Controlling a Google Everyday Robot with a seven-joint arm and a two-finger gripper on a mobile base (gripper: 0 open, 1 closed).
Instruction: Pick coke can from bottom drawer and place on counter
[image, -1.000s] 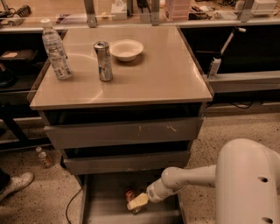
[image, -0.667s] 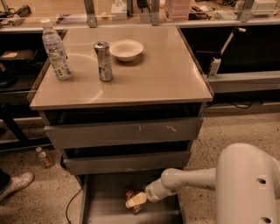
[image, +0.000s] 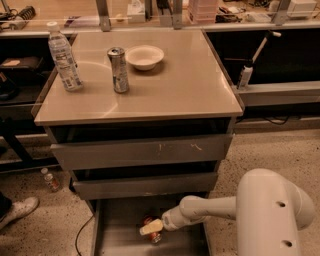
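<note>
The coke can (image: 155, 237) sits on the floor of the bottom drawer (image: 120, 235), right at the gripper (image: 151, 228). Only slivers of red show above and below the pale tip that crosses in front of it. The can lies on its side, though most of it is hidden. Whether the gripper has closed on the can, or merely rests against it, I cannot tell.

The drawer is pulled out, and its grey floor spreads to the left of the gripper and towards the camera. Behind the gripper, the white arm (image: 210, 209) runs off to the right to a bulky rounded housing. The two shallower drawers stand directly above the gripper, partly open.

The counter (image: 200, 85) lies high above the gripper. It carries a slim silver can (image: 118, 70), a white bowl (image: 144, 56) and a water bottle (image: 65, 62), all grouped above and to the left. The part of the counter above and to the right of the gripper shows nothing on it.

By my judgement the task is at an early stage. The drawer is open and the reach is made. The lift clear of the upper drawer fronts and the placing on the counter are not yet done.
</note>
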